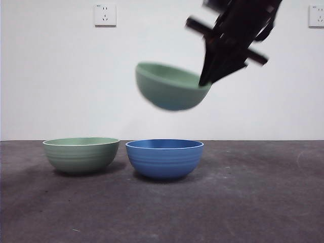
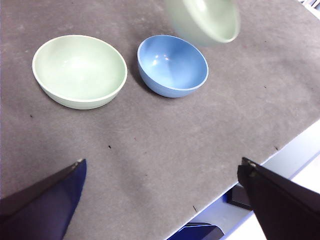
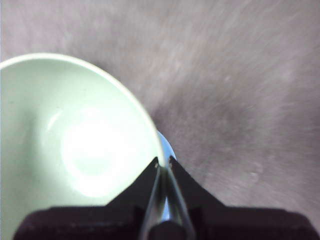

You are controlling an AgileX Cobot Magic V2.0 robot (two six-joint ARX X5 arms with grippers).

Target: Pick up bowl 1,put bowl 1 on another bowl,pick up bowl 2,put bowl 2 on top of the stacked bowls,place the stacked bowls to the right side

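Gray table (image 1: 263, 202): right claw (image 3: 164, 167) pinches blurred green bowl (image 1: 169, 86) rim; left claw (image 2: 160, 200) spread.

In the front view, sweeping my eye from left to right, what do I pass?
Pale green bowl on the table → blue bowl → right gripper, gripping the rim of a lifted, tilted pale green bowl that hangs above the blue one.

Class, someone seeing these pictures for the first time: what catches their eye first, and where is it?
A pale green bowl hangs tilted in the air, pinched at its rim by the right pincer, above the blue bowl. The blue bowl stands on the dark table with a second green bowl close beside it. The left pincer waits open, off to the side.
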